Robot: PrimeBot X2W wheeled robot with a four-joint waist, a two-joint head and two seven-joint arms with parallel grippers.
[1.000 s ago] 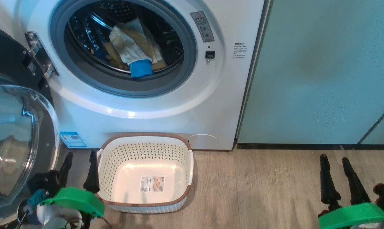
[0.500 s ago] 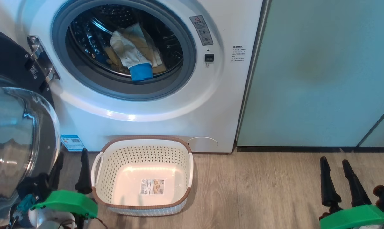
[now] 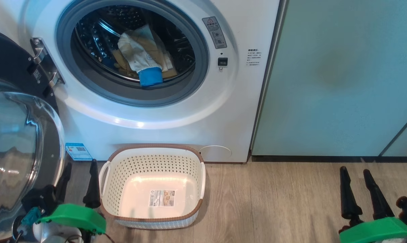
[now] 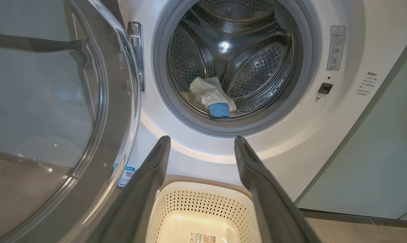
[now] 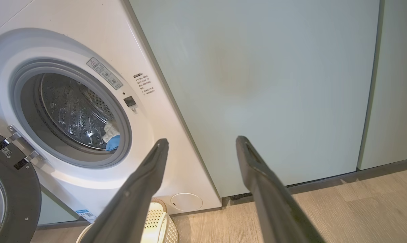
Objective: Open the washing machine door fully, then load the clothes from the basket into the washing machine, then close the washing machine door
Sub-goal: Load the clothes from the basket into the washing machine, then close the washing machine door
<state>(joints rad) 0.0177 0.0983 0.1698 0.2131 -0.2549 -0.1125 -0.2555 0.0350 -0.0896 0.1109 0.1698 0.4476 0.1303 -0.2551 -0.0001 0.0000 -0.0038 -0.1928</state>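
Two hands, both spread wide and carrying nothing. The left hand [image 3: 81, 165] hangs low, fingers pointing straight ahead at the machine. The basket [image 3: 154, 146] is just to its right and the washing machine door [image 3: 21, 135] just to its left, so close that I cannot tell whether the outer finger brushes the door's edge.

The basket looks empty, only a label on its bottom. Up ahead of the hand, the clothes [image 3: 142, 57] lie inside the washing machine [image 3: 190, 111], so by my reading closing is what remains.

Here is the worry: the blue cuff [image 3: 150, 77] droops right at the front lip, against the grey seal [image 3: 198, 67]. If the door swings shut like this, I'd expect the glass bowl [image 3: 7, 145] to pinch that cuff and the latch to fail.

Second hazard: the left hand is wedged between door and basket. A sideways sweep could knock the basket along the floor [image 3: 274, 202], and a push on that slick curved glass could slide off.

The hinge [image 3: 45, 64] sits beyond the hand to the left, so pushing near it would give poor leverage. The right hand [image 3: 354, 170] idles far off to the right before the cabinet [image 3: 342, 84], too distant to help.
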